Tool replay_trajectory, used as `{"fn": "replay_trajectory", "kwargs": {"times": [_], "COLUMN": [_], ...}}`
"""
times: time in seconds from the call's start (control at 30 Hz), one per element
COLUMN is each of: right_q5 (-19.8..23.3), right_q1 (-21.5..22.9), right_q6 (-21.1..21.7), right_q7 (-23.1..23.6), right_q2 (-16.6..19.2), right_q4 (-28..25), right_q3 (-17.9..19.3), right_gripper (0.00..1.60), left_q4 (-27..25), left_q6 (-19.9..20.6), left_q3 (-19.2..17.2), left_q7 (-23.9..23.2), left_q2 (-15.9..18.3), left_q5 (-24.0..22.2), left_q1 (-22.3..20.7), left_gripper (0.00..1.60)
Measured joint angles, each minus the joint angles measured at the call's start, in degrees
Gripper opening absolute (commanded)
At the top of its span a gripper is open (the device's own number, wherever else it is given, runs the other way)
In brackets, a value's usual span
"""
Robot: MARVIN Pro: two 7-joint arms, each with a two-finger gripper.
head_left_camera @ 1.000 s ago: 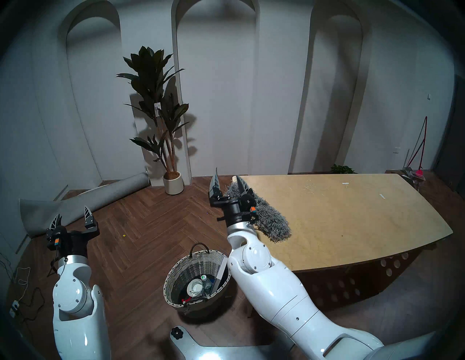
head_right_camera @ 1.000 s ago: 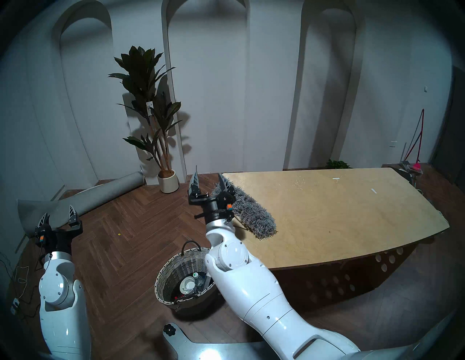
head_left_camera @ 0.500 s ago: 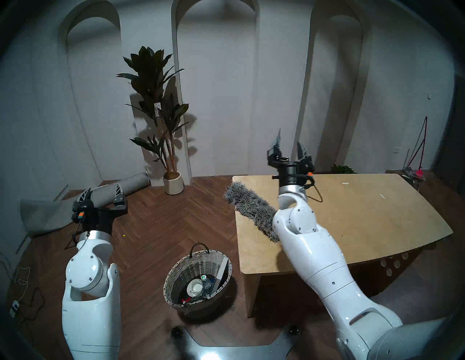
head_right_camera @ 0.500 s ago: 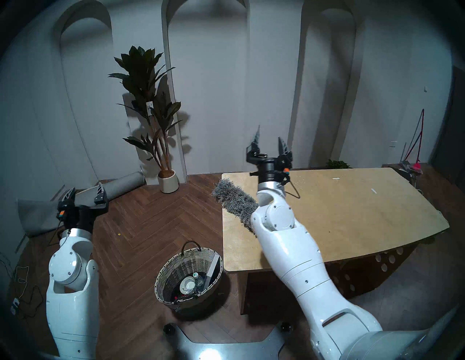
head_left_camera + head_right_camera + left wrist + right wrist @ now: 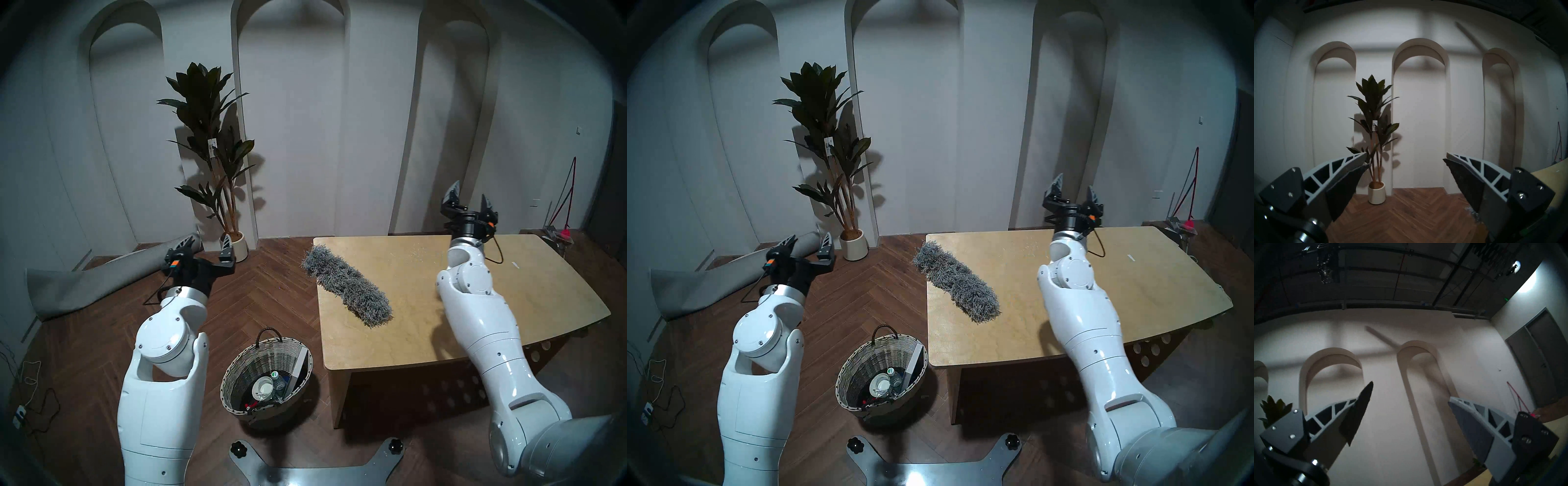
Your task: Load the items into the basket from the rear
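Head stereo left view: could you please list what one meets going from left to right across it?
Rolled grey mat → left tool → round woven wicker basket → long shaggy grey duster head → right tool.

Right wrist cam, tilted up at the wall and ceiling. Right gripper point(image 5: 1410, 400) is wide apart and empty; grey lattice-ribbed fingers point(image 5: 1473, 414) in both bottom corners, the left one's thin black pad point(image 5: 1357, 412) peeling off its tip. Behind: white wall with arched recesses point(image 5: 1417, 351), dark exposed ceiling with black beams point(image 5: 1390, 273), bright spotlight point(image 5: 1516, 265) upper right, dark grey door point(image 5: 1541, 353) on the right. Dark green plant leaves point(image 5: 1274, 405) at left edge, pale wooden tabletop corner point(image 5: 1553, 425) lower right.
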Motion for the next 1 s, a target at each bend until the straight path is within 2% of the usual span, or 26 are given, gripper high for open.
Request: {"fn": "replay_trajectory", "kwargs": {"times": [0.2, 0.57, 0.9, 1.0], "right_q5": [-0.41, -1.17, -1.7, -1.79], "right_q1": [1.97, 4.3, 5.33, 5.67], "right_q6": [2.69, 6.08, 6.9, 6.76], "right_q7": [-0.01, 1.53, 3.06, 3.65], "right_q2": [3.8, 7.71, 9.74, 10.3], "right_q4": [3.65, 8.24, 8.26, 7.88], "right_q3": [3.06, 4.96, 5.99, 6.37], "right_gripper": [1.6, 1.6, 1.6, 1.6], "left_q4": [3.19, 8.96, 14.23, 17.23], "left_q6": [5.6, 15.07, 21.09, 23.06], "left_q3": [3.06, 7.56, 12.8, 14.99], "left_q7": [0.79, 4.06, 6.51, 7.52], "left_q2": [-1.84, -4.9, -6.84, -7.62], "left_q5": [-1.48, -3.57, -4.23, -4.09], "left_q1": [-3.27, -8.67, -13.43, -15.33], "left_gripper": [1.6, 1.6, 1.6, 1.6]}}
